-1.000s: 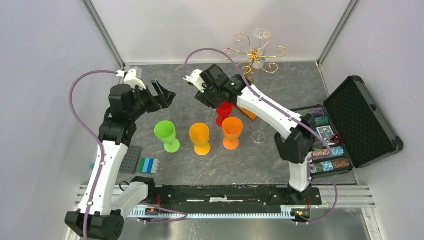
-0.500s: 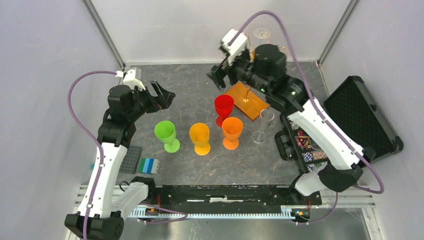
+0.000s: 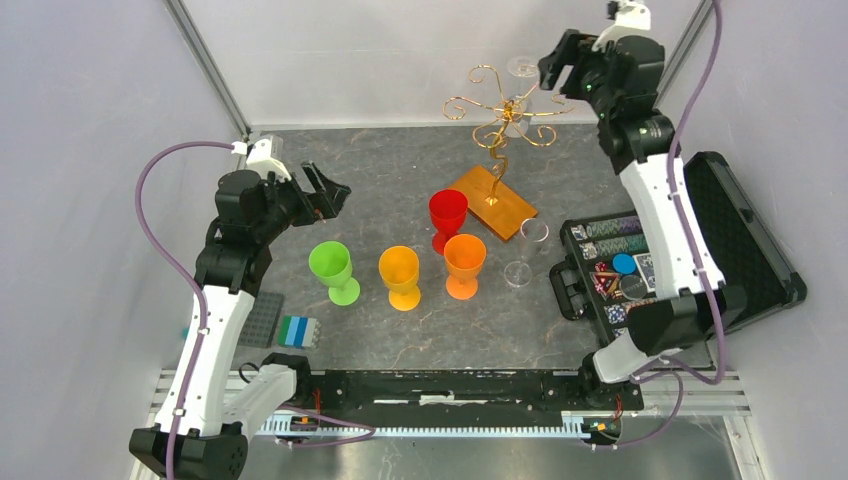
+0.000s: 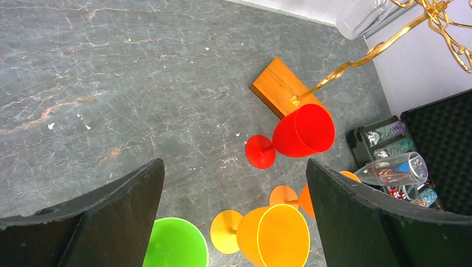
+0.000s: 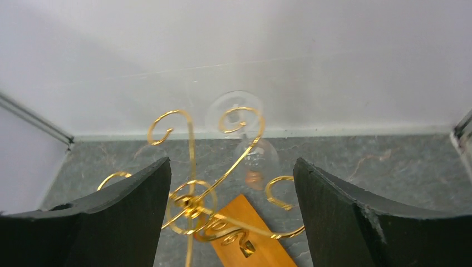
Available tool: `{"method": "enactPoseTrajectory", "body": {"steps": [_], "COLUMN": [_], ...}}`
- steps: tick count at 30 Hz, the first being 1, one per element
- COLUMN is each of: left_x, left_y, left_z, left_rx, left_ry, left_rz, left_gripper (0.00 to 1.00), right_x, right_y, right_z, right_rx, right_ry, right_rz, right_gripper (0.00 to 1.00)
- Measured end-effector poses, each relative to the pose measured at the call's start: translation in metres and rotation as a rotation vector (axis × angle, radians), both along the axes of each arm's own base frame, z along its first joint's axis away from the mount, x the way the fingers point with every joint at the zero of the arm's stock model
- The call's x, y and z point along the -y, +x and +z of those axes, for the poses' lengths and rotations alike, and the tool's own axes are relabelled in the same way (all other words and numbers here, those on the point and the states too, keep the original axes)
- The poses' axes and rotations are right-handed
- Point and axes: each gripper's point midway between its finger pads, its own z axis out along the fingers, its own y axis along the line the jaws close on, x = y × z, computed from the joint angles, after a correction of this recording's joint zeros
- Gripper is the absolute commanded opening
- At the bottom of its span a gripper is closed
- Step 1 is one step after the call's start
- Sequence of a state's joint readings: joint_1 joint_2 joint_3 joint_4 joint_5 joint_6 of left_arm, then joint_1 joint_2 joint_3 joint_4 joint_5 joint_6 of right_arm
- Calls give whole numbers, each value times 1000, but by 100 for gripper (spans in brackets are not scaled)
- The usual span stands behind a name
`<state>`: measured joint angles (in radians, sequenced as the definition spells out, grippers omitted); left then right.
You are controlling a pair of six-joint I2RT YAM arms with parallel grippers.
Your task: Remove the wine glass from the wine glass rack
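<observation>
The wine glass rack is a gold wire stand with curled arms on an amber base, at the back middle of the table. A clear wine glass hangs upside down from one of its arms, foot up. My right gripper is open and empty, raised just right of the glass's foot. In the right wrist view the glass and the rack lie ahead between my open fingers. My left gripper is open and empty, at the left, far from the rack.
Green, yellow, orange and red goblets stand mid-table. A second clear glass stands right of them. An open black case of poker chips lies at the right. Toy bricks lie front left.
My right arm has swung up from above the red goblet to the back right, beside the hanging glass. The left arm has not moved.
</observation>
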<state>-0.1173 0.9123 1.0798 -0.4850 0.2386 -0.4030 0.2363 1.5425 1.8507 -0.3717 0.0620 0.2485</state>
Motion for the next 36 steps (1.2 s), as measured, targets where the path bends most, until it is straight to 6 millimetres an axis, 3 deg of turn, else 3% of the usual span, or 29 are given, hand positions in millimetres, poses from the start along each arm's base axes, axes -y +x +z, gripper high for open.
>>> {"method": "enactPoseTrajectory", "body": {"steps": [2, 5, 10, 19, 36], "left_x": [0, 0, 0, 0, 1], "left_y": [0, 0, 0, 0, -1], "left_z": [0, 0, 0, 0, 1], "left_rx": [0, 1, 2, 1, 1], "left_ry": [0, 0, 0, -1, -3], "left_rz": [0, 0, 1, -1, -8], "left_gripper": [100, 100, 100, 100, 100], "right_x": [21, 34, 26, 5, 2], "right_y": [20, 41, 60, 87, 90], "right_z": [-15, -38, -60, -53, -58], "right_rx": [-42, -96, -156, -165, -185], "right_ry": [94, 234, 421, 538, 573], "right_rz": [-21, -14, 38, 102, 59], "right_gripper": [77, 69, 63, 59, 48]}}
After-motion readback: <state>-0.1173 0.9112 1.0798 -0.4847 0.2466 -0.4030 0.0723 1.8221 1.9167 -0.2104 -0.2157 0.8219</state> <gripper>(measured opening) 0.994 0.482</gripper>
